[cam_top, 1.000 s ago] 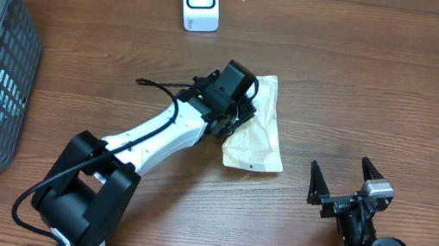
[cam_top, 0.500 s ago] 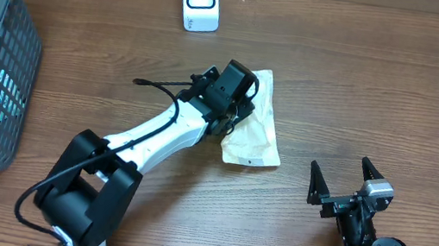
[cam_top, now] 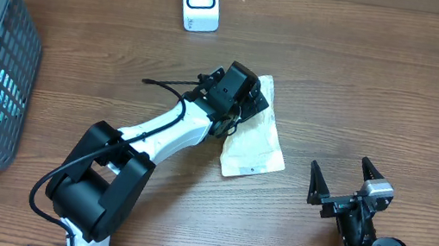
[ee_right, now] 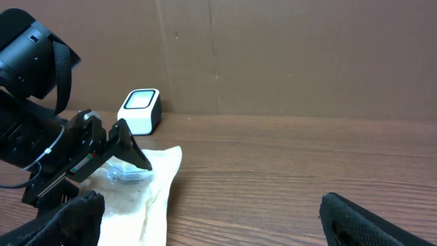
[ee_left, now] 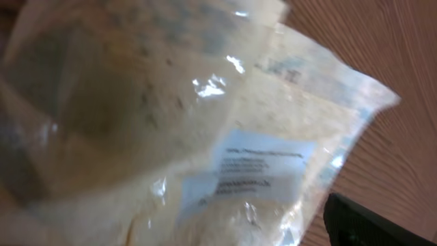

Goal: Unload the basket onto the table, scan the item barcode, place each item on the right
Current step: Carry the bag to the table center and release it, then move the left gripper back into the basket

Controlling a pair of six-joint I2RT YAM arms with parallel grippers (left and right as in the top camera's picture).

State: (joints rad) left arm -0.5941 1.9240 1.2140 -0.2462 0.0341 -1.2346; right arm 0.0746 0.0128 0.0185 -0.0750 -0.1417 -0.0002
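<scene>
**Basket** (cam_top: 1, 64): grey mesh, far left of the bench (cam_top: 399, 89), with goods inside.
**Scanner** (cam_top: 199, 0): white, at the far edge.
**Left hand** (cam_top: 244, 102): poised over the packet's far end, fingers spread wide and clamping nothing, as far as shows.
**Packet** (cam_top: 258, 142): pale pouch lying flat mid-bench. Its long axis runs far to near, and the printed label (ee_left: 263, 167) is face up at the near end. The scanner lies beyond it, to the left.
**Right hand** (cam_top: 342, 181): wide open, empty, well apart. The left arm is nearer for any regrasp.
</scene>
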